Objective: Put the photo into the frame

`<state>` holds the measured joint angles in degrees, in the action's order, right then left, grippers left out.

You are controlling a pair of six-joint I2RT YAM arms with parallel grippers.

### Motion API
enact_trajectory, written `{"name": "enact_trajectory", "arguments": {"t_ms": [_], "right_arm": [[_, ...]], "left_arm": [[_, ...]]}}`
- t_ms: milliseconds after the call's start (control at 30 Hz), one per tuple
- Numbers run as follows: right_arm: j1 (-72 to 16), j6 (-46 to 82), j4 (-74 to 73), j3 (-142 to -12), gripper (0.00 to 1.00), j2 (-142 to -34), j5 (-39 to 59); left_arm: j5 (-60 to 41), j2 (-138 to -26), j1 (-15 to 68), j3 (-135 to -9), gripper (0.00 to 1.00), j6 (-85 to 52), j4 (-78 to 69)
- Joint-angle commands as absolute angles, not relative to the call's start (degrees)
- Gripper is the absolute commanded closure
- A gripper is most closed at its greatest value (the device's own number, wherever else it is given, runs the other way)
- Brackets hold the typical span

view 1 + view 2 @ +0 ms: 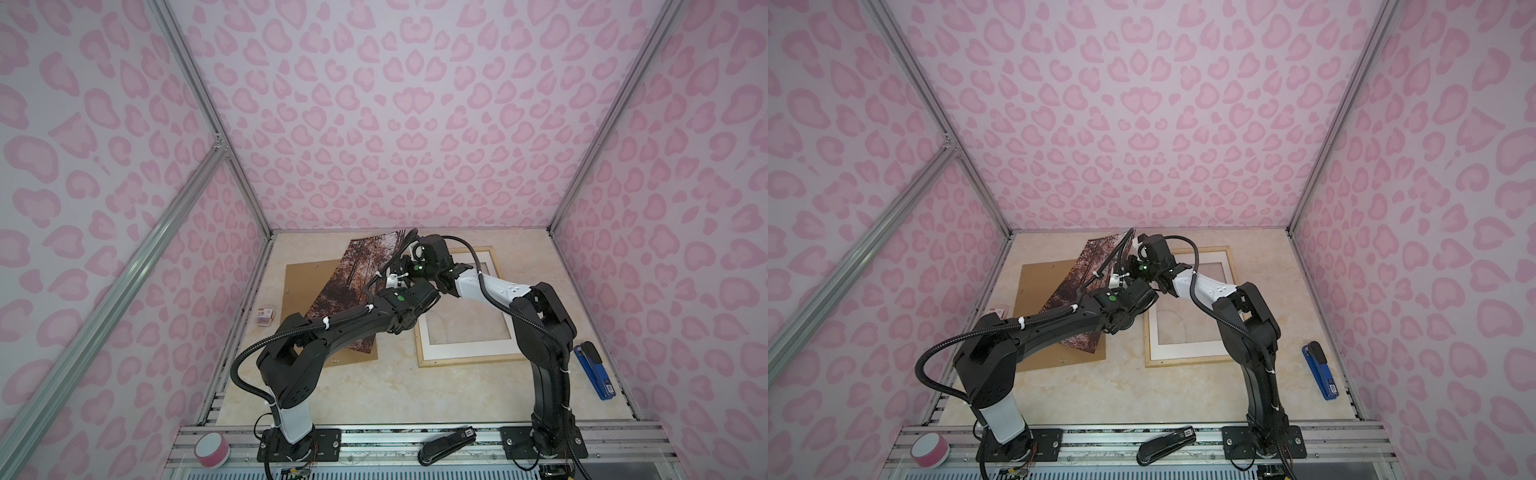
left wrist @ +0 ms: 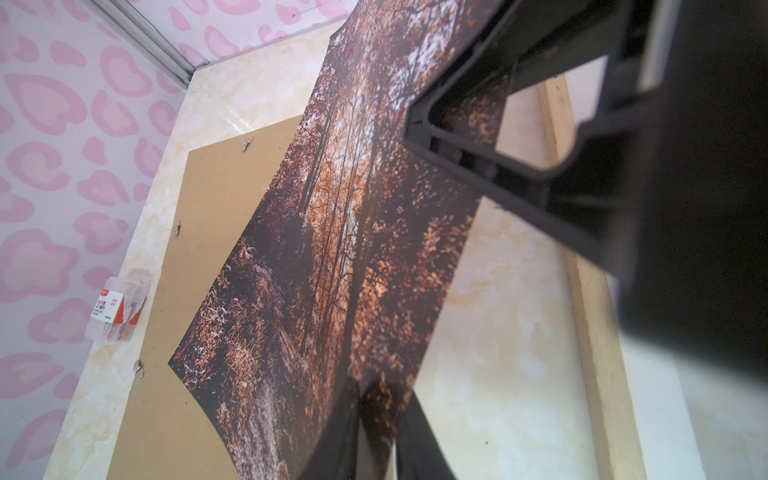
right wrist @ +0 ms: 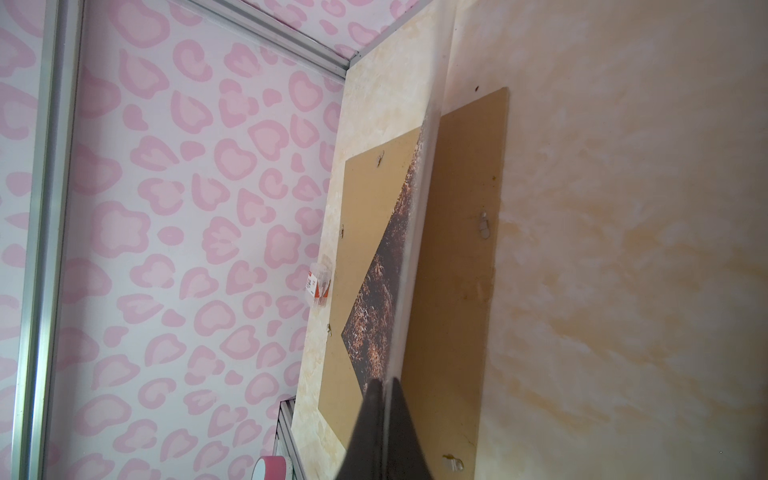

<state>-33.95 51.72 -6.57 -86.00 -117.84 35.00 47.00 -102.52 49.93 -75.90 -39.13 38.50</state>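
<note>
Holds photo (image 1: 353, 282) tilted over board (image 1: 303, 282) beside frame (image 2: 598, 332), right claw (image 3: 384, 386) pinched on its edge, left claw (image 2: 380, 395) narrow around edge, grip unclear.

Board (image 1: 303, 282) sits left on the tabletop (image 1: 374, 395), photo (image 1: 353, 286) tilted up over it. Frame (image 1: 469, 360) lies to the right, mat (image 1: 469, 349) inside. Stapler (image 1: 592, 372) right of the frame, box (image 1: 266, 315) left of the board.
</note>
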Motion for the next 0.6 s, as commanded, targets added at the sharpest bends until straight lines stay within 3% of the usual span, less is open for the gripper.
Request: {"name": "enact_trajectory", "arguments": {"t_ms": [0, 567], "right_arm": [[-34.0, 51.8, -9.2, -85.7, 1.00, -117.9, 36.7], [-33.9, 51.6, -9.1, -85.6, 0.98, -117.9, 36.7]], "left_arm": [[47.1, -102.9, 49.9, -76.4, 0.83, -39.2, 39.6], [46.9, -102.5, 49.9, -76.4, 0.96, -39.3, 39.9]]}}
